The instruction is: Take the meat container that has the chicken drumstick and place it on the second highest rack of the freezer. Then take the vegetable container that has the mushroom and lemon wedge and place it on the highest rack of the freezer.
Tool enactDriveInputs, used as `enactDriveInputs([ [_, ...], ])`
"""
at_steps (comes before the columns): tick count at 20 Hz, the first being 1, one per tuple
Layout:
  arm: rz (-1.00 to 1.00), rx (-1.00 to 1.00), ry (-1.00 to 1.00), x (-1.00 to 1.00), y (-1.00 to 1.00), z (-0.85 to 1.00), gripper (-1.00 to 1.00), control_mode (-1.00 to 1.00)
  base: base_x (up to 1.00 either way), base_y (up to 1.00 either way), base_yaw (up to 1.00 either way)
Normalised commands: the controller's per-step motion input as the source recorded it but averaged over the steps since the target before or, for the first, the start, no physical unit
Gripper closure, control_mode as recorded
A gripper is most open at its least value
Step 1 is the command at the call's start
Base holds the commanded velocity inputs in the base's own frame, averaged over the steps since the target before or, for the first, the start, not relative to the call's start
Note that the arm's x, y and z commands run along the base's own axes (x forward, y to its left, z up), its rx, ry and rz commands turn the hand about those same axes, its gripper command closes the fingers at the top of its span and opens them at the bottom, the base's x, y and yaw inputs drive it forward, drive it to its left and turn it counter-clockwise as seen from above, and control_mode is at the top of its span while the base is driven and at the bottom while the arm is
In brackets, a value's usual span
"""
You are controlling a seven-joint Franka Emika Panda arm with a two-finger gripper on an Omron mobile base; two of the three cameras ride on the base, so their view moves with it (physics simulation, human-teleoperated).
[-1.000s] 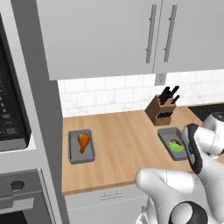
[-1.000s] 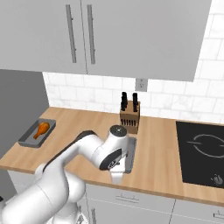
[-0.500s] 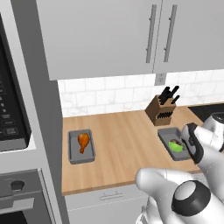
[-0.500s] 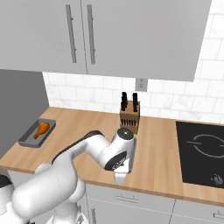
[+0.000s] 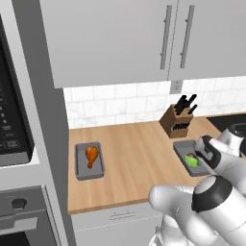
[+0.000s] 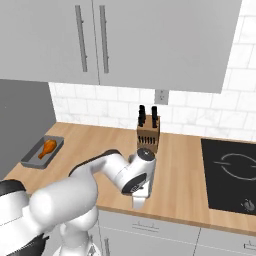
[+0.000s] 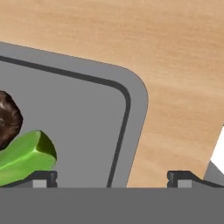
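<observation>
Meat container (image 5: pixel 89 160) with chicken drumstick (image 5: pixel 91 155) sits far left on the counter (image 5: pixel 134 158), untouched. Gripper (image 7: pixel 111 177), jaws spread wide and empty, straddles the rim of the vegetable container (image 7: pixel 78 127) by the lemon wedge (image 7: pixel 26 155). Risk: grabs wrong tray first, or a finger lands on the wedge.

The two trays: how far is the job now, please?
Nothing looks done: the drumstick tray sits on the counter with its drumstick. In hand: the open end effector hangs over a corner of the vegetable tray, astride its rim, beside the lemon wedge and mushroom. Left: both trays into the freezer.
</observation>
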Motion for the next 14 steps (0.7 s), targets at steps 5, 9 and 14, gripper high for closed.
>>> enactDriveInputs([
  [5,0.00,0.00,0.00,0.14,0.00,-0.22,-1.00,-1.00,0.00,0.00,0.00],
  [9,0.00,0.00,0.00,0.06,0.00,-0.07,1.00,-1.00,0.00,0.00,0.00],
  [14,0.00,0.00,0.00,0.00,0.00,0.00,1.00,-1.00,0.00,0.00,0.00],
])
